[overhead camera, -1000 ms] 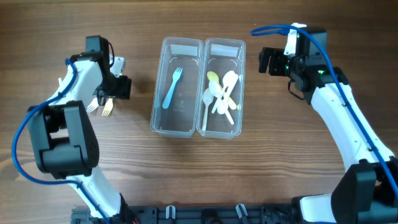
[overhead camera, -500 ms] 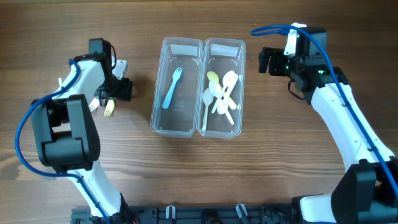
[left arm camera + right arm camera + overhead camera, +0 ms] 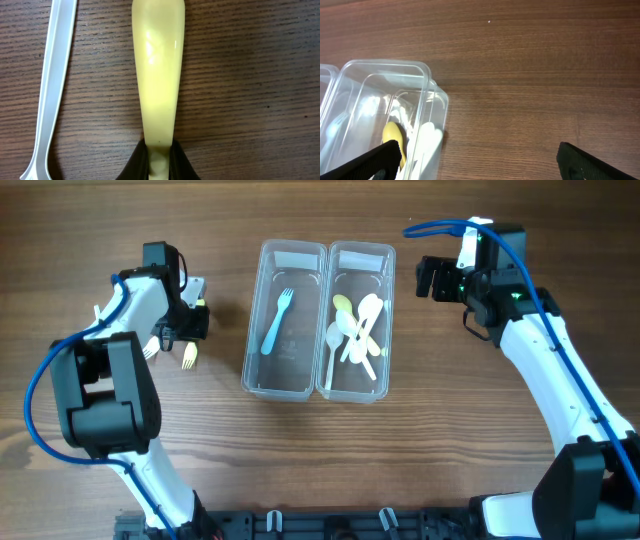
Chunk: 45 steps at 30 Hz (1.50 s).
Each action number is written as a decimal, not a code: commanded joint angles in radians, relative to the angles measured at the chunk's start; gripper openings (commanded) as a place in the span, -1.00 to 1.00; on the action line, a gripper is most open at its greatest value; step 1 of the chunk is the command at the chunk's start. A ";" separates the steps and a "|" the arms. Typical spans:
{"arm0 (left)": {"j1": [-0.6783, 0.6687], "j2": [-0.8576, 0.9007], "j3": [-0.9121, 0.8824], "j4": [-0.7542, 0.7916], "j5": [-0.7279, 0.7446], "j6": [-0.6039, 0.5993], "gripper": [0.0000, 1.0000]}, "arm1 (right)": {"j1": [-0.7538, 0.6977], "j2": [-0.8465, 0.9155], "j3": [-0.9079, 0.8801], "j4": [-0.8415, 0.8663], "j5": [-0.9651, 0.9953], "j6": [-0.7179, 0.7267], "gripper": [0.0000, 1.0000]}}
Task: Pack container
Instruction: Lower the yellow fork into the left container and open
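**On the wood-grain counter, the left jaws gripped a yellow fork by its neck**

The brown wooden counter (image 3: 320, 470) filled every view. The yellow fork (image 3: 187, 357) was outside the containers, over bare wood to their left. It pointed away from the left jaws, toward the near edge of the counter in the overhead view. In the left wrist view its handle ran straight up the middle of the picture. The two dark fingers (image 3: 137, 161) were closed on the narrow end of that handle, one on each side. Whether the fork rested on the wood or sat just above it could not be told.

A white plastic utensil (image 3: 52, 85) lay on the counter just beside the fork and roughly parallel to it, not touching it.

To the right of the fork, apart from it, two clear rectangular containers stood side by side with their long walls touching. The left container (image 3: 249, 345) held a single blue fork (image 3: 277, 320) lying lengthwise. The right container (image 3: 391, 330) held a loose pile of spoons (image 3: 358, 338), mostly white, with a pale yellow one among them.

The right jaws stood wide apart with nothing between them, over bare counter beyond the far right corner of the right container.
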 commanded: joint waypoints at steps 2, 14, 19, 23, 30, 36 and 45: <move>0.000 -0.002 0.020 -0.021 0.013 -0.061 -0.92 | 0.003 -0.005 0.001 0.005 0.014 -0.010 0.99; -0.088 -0.264 0.151 -0.072 0.087 -0.072 -0.92 | 0.003 -0.005 0.001 0.005 0.014 -0.010 0.99; -0.171 -0.365 0.151 -0.067 0.261 -0.072 -0.92 | 0.003 -0.005 0.001 0.005 0.014 -0.010 0.99; -0.261 -0.377 0.151 -0.085 0.289 -0.122 -0.92 | 0.003 -0.005 0.001 0.005 0.014 -0.010 1.00; -0.369 -0.332 0.150 -0.090 0.289 -0.151 -0.87 | 0.003 -0.005 0.001 0.005 0.014 -0.010 1.00; -0.378 -0.330 0.150 -0.090 0.290 -0.152 -0.25 | 0.003 -0.005 0.001 0.005 0.014 -0.010 0.99; -0.369 -0.330 0.150 -0.057 0.285 -0.151 1.00 | 0.003 -0.005 0.001 0.005 0.014 -0.010 0.99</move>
